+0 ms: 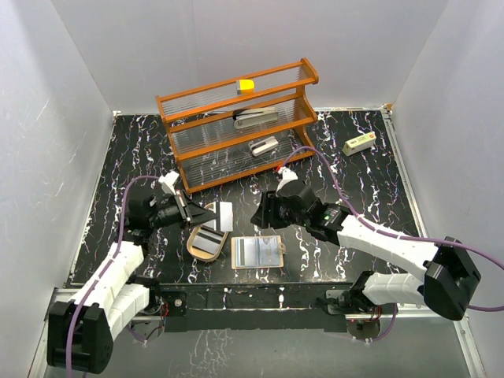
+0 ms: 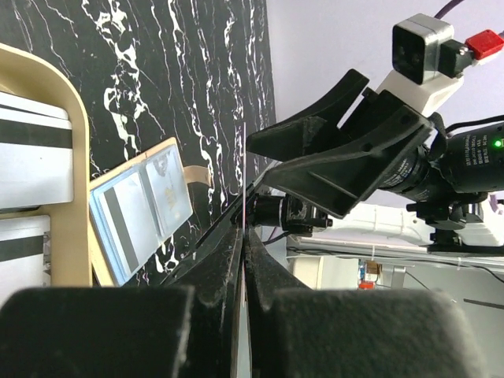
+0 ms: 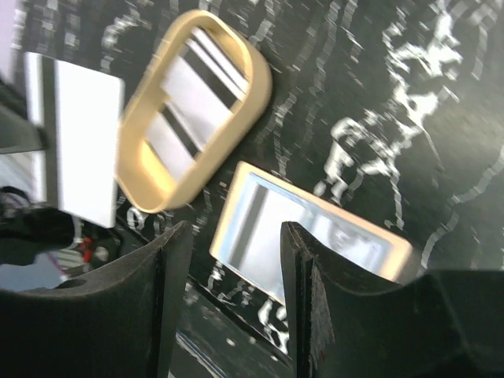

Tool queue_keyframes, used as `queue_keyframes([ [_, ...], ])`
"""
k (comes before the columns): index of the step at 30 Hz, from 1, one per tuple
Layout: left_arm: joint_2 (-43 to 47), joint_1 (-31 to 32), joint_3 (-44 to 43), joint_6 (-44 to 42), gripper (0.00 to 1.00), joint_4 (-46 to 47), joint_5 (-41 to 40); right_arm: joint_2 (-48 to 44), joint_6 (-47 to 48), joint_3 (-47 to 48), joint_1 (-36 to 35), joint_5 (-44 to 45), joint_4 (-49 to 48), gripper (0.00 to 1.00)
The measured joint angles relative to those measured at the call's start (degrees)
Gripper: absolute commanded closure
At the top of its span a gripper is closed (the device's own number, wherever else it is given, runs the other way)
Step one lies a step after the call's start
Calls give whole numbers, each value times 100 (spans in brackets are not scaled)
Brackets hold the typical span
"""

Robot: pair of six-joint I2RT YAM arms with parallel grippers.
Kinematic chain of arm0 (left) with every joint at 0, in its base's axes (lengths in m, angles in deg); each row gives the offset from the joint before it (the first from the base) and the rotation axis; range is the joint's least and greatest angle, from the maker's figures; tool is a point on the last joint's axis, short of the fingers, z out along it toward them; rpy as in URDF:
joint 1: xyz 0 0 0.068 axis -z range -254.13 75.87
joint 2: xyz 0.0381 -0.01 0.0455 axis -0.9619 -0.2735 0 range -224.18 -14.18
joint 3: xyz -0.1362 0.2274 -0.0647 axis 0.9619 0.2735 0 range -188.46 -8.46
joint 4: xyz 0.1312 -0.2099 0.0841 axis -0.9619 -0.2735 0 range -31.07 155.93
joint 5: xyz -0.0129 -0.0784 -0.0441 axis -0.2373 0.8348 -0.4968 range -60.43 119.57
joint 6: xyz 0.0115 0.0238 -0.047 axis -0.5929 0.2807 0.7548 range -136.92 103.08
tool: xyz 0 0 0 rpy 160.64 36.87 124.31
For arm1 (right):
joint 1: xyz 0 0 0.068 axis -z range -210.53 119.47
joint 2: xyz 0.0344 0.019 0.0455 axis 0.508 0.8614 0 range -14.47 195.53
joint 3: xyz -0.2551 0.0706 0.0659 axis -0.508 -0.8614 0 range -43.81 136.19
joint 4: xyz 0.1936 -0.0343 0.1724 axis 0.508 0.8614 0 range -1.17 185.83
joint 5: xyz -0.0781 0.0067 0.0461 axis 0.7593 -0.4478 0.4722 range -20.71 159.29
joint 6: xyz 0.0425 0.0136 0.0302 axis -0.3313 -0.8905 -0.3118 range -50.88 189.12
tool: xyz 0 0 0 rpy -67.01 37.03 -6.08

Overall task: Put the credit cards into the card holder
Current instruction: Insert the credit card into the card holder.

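Note:
A tan oval tray is near the front middle, with striped credit cards point(image 1: 208, 240) lying in it. My left gripper point(image 1: 191, 209) is shut on another credit card point(image 1: 220, 216), white with a dark stripe, held on edge just above the tray's far end. In the left wrist view the fingers point(image 2: 224, 268) pinch this card point(image 2: 245, 169) edge-on, with the tray rim point(image 2: 75, 173) to the left. My right gripper point(image 1: 260, 213) is open and empty, hovering above the wallet. The right wrist view shows the tray point(image 3: 260, 87), the held card point(image 3: 83, 150) and open jaws point(image 3: 228, 260).
The card holder, an open tan wallet point(image 1: 258, 252) with clear pockets, lies right of the tray; it also shows in the wrist views point(image 2: 142, 213) point(image 3: 315, 236). An orange rack point(image 1: 236, 126) holding grey staplers stands at the back. A small white box point(image 1: 358, 143) lies at the back right.

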Motion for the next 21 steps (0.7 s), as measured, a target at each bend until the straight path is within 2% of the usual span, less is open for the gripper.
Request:
queue_keyframes([
  [7,-234,774,-245,-33,100,-332,-737,-22,-31,0,0,468,1217,53],
  [21,-442,2050,-354,295,100,-702,-2024,-114,-195,-260,0,946,2065,51],
])
